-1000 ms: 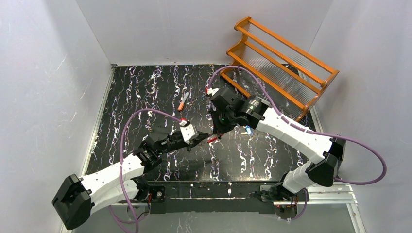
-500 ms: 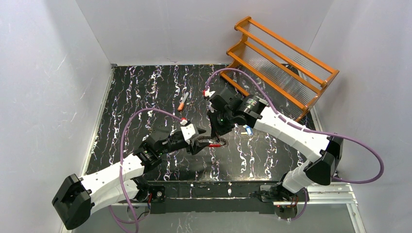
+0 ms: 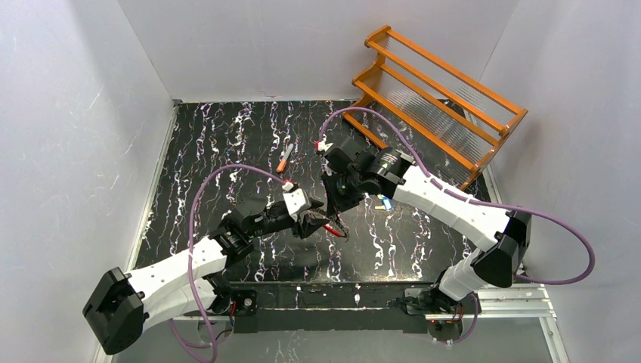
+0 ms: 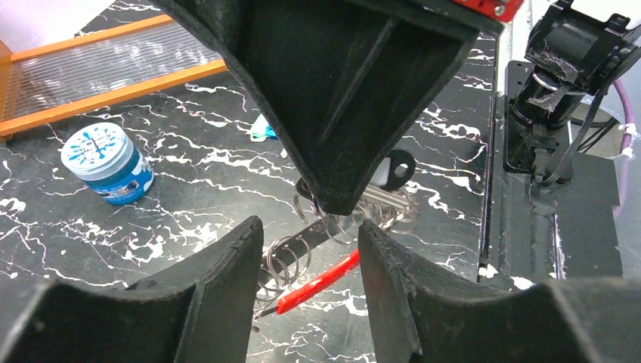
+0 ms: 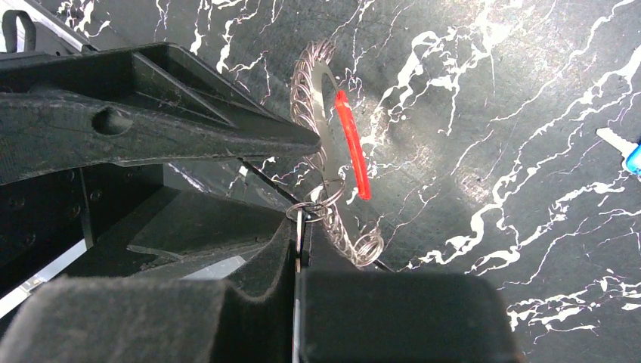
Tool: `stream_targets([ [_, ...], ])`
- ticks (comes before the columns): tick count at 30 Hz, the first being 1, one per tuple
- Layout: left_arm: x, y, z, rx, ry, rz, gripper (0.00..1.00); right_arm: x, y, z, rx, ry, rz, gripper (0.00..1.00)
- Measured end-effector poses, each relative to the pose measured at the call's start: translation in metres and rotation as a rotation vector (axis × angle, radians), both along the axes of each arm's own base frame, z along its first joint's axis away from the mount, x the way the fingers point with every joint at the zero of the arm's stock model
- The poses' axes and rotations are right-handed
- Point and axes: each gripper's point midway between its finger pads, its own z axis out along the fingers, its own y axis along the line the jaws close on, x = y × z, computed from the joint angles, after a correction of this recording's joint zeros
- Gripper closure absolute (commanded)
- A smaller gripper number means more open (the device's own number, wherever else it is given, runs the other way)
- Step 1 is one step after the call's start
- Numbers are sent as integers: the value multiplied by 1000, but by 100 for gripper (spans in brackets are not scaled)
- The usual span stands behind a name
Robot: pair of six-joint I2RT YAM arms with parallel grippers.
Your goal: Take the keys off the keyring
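The keyring point(image 5: 310, 98) is a silvery coiled-wire loop with a red section point(image 5: 351, 144), hanging above the black marbled table. It also shows in the left wrist view point(image 4: 287, 257) and the top view point(image 3: 331, 229). My right gripper point(image 5: 300, 231) is shut on a thin silvery key point(image 5: 299, 236) that hangs from a small ring on the coil. My left gripper point(image 4: 310, 234) is open, its jaws astride the coil and red section, just under the right gripper point(image 3: 333, 210). A black-headed key point(image 4: 393, 170) lies at the coil's far end.
An orange wire rack point(image 3: 438, 83) stands at the back right. A small round blue tin point(image 4: 106, 162) sits in front of it. An orange-handled tool point(image 3: 284, 157) lies mid-table, and a small blue item point(image 3: 387, 203) lies right of the right gripper.
My left gripper has opened around the keyring. My right gripper has shifted slightly left, and the red section has turned under it.
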Motion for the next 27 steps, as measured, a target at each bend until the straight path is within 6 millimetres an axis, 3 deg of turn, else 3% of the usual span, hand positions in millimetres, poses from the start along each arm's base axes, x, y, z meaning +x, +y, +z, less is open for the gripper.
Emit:
stream_targets([
  [18, 2, -11, -7, -3, 52, -4, 68, -2, 2, 1, 13, 21, -19, 99],
  [21, 2, -12, -7, -8, 56, -3, 77, -2, 2, 1, 14, 22, -24, 99],
  [25, 1, -13, -6, -8, 57, -10, 100, 1, 2, 2, 15, 13, -31, 99],
  [27, 1, -13, -6, -8, 51, -8, 100, 1, 1, 1, 11, 13, -36, 99],
])
